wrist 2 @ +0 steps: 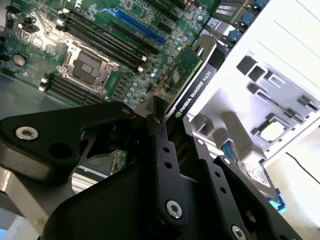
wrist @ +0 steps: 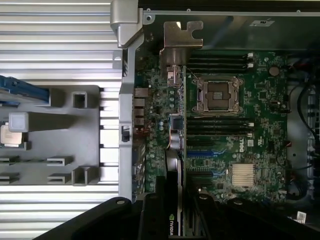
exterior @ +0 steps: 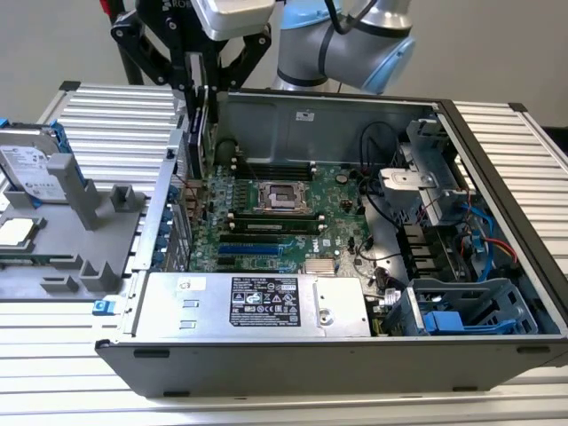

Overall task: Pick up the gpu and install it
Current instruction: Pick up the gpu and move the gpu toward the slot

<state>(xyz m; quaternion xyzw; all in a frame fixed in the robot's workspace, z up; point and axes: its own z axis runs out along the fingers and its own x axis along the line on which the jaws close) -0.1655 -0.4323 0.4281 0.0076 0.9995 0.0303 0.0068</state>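
While gripped edge-on between the closed fingers of the gripper [wrist 2: 172, 122], the gpu [wrist 2: 190, 75] is held over the motherboard [exterior: 293, 222], beside the board's CPU socket [wrist: 218, 95]. Its silver bracket [wrist: 181, 37] is seen at the motherboard's corner beyond that socket.

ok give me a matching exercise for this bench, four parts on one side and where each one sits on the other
1 gpu
2 hard drive
3 cpu socket
4 power supply

a middle of the motherboard
b on the grey fixture outside the case
c clamped in the gripper
d inside the case, nearest the exterior camera

Pairs: 1-c, 2-b, 3-a, 4-d
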